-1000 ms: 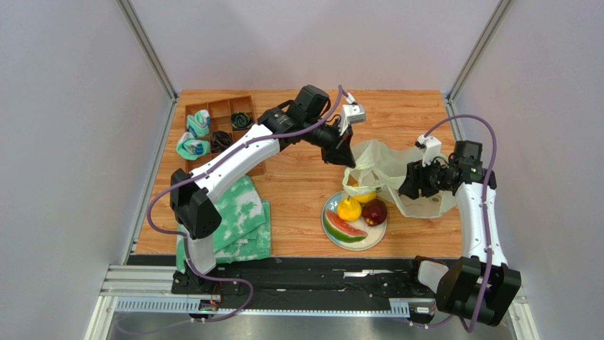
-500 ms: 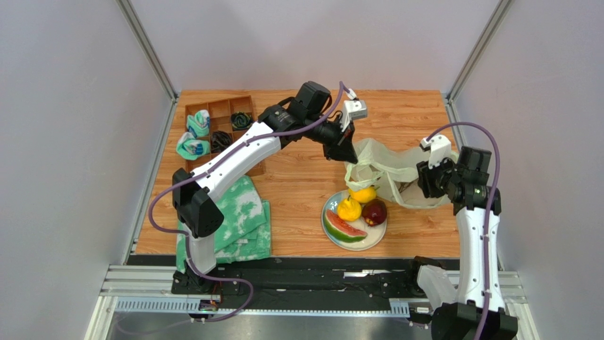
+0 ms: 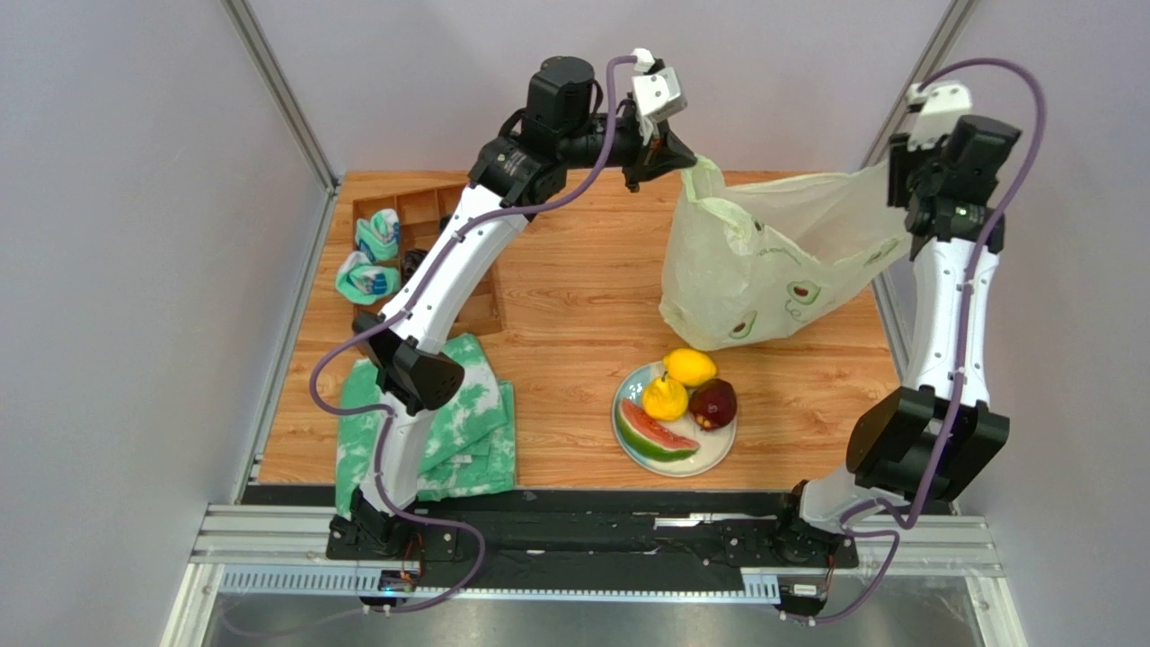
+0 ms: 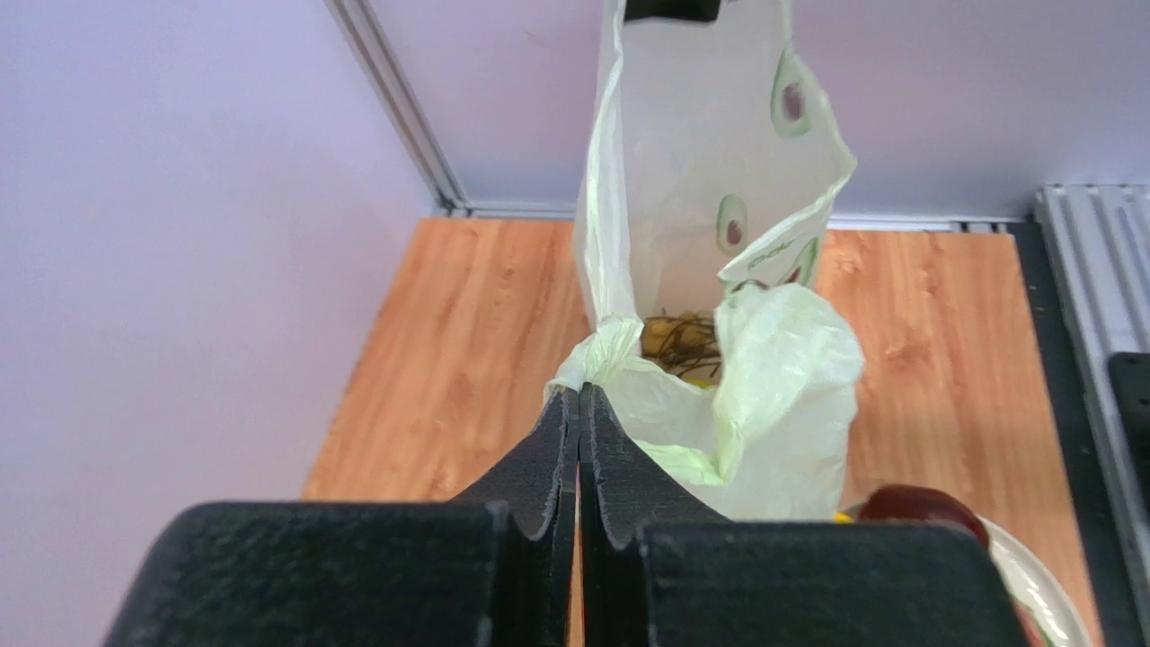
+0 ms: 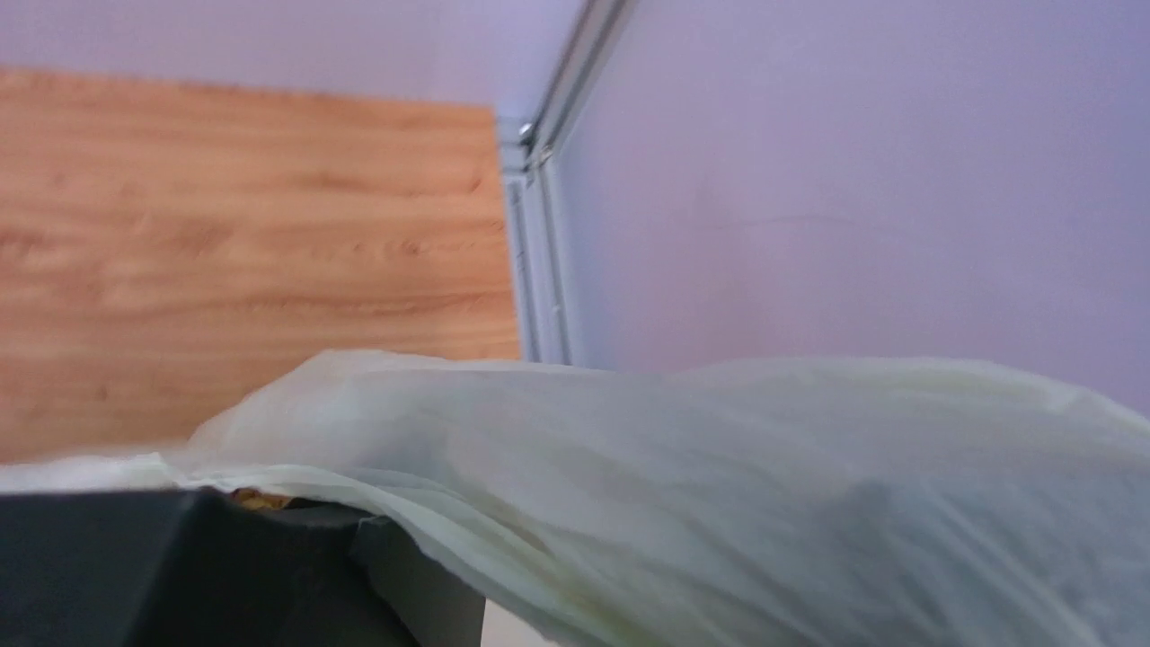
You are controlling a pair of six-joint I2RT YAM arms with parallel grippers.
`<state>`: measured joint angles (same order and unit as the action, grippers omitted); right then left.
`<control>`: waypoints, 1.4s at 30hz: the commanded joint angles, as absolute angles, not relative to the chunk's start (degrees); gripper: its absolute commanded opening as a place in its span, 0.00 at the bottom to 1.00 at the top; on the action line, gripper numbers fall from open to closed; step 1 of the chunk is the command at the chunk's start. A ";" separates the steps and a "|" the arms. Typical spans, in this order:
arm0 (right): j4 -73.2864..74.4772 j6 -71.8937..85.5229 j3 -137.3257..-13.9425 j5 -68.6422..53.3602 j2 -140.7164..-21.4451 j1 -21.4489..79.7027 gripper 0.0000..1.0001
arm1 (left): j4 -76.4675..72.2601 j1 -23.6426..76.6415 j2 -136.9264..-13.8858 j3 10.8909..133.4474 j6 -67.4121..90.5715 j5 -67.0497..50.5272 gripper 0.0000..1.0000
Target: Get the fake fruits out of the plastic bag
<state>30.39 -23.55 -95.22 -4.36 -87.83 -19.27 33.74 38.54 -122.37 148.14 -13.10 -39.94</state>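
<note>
Hanging over the table's (image 3: 567,337) far right part, the crinkly pale yellow-green plastic bag (image 3: 756,263) is pinched by the left gripper (image 4: 581,398); the film hides whether the right gripper (image 3: 902,196) grips it.

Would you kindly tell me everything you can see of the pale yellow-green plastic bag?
The pale yellow-green plastic bag is thin, translucent, crinkled, printed with avocado motifs. It hangs stretched over the wooden table, its edge pinched in the shut left gripper, its other end held at the right gripper. Brown twiggy contents show inside.
</note>
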 commanded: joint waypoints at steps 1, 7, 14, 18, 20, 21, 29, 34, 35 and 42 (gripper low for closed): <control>25.22 -19.34 -98.20 -2.98 -81.67 -23.63 0.43 | 27.33 39.55 -119.10 149.77 -17.32 -38.58 0.00; 29.69 -27.24 -72.12 -6.76 -59.01 -25.92 0.44 | 31.46 41.21 -108.23 129.59 -11.25 -47.19 0.00; 53.40 -30.05 -55.63 -21.50 -55.99 -25.93 0.59 | 31.56 46.84 -104.41 107.76 -5.65 -50.01 0.00; 61.07 -32.69 -60.27 -34.08 -56.42 -25.84 0.78 | 26.99 48.16 -104.59 106.52 -1.06 -49.92 0.00; 65.89 -37.16 -61.95 -39.53 -56.69 -25.49 0.85 | 26.19 48.16 -105.90 108.01 -0.27 -49.40 0.00; 66.70 -38.31 -62.83 -40.59 -56.60 -25.31 0.87 | 26.10 48.16 -106.26 109.41 -0.26 -49.13 0.00; 67.15 -45.08 -62.49 -42.10 -56.51 -21.54 0.82 | 24.35 48.16 -110.12 115.74 4.30 -48.17 0.00; 64.70 -47.55 -60.31 -37.89 -55.99 -18.02 0.74 | 20.57 47.37 -111.44 116.72 9.75 -49.47 0.00; 63.21 -46.42 -59.68 -36.92 -55.99 -17.67 0.72 | 20.39 47.20 -111.53 116.98 9.93 -49.66 0.00; 47.30 -36.93 -56.51 -27.43 -62.47 -11.34 0.53 | 20.21 46.93 -111.01 116.11 10.20 -49.83 0.00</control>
